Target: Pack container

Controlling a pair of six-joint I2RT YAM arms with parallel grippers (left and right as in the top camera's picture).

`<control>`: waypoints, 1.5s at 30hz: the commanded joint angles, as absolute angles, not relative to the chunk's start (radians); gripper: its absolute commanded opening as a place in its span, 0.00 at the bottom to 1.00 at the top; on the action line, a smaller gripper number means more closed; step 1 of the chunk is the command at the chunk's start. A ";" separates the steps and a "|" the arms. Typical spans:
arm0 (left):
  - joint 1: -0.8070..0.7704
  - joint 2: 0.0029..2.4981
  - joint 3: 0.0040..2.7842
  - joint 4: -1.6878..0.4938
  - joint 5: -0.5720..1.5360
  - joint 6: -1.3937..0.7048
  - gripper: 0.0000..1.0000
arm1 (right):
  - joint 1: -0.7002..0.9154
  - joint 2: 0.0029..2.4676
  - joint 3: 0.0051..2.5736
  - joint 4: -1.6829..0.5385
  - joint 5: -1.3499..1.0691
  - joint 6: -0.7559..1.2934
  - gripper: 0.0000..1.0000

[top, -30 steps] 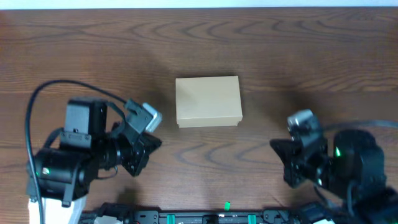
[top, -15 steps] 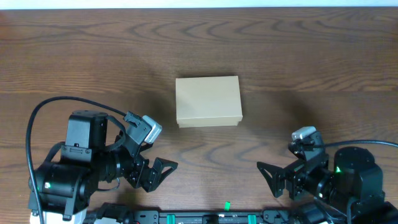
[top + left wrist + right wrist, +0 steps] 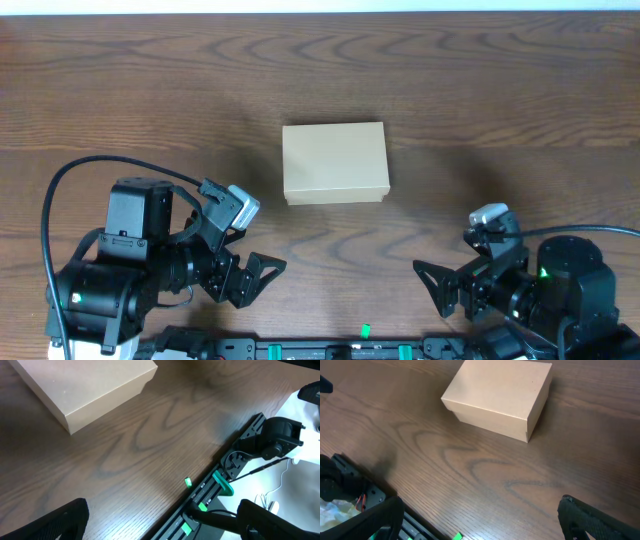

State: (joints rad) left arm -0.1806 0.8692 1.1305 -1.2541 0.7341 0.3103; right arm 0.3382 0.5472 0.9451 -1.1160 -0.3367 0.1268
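The container (image 3: 335,162), a plain tan cardboard box with its lid shut, lies flat in the middle of the wooden table (image 3: 480,90). My left gripper (image 3: 255,280) hovers near the front edge, left of and below the box, open with nothing between its fingers. On the other side my right gripper (image 3: 437,288) stands open and empty too, right of and below the box. The left wrist view has the box (image 3: 85,385) at top left, well beyond the spread gripper (image 3: 162,525). The right wrist view has the box (image 3: 500,395) at the top, far from the gripper (image 3: 480,522).
A black rail with green tabs (image 3: 360,350) runs along the table's front edge, seen also as the rail (image 3: 225,480) in the left wrist view. A black cable (image 3: 60,165) loops over the left arm. A small green piece shows on the table, just behind the rail.
Both grippers went from shut to wide open and both arms drew back toward the front edge. Over the last half second nothing has moved. The box has stayed put.
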 commanded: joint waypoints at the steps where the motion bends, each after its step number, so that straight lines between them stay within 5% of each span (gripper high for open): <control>1: -0.184 0.863 1.129 -1.258 0.748 0.302 0.95 | 0.342 0.542 0.939 -1.119 -0.340 0.141 0.99; 12: -0.065 0.638 1.043 -1.001 0.458 0.302 0.95 | 0.342 0.542 0.939 -1.119 -0.340 0.141 0.99; 23: 0.132 0.186 0.512 -0.623 0.274 0.095 0.95 | 0.342 0.542 0.939 -1.119 -0.340 0.141 0.99; 32: 0.141 0.052 0.200 -0.386 0.152 0.019 0.95 | 0.342 0.542 0.939 -1.119 -0.340 0.142 0.99; 45: 0.078 0.003 0.104 -0.343 0.099 0.019 0.95 | 0.342 0.542 0.939 -1.119 -0.340 0.141 0.99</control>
State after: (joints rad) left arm 0.0872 0.0120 0.1265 -0.3405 0.1234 0.0257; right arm 0.3382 0.5465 0.9405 -1.1183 -0.3367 0.1299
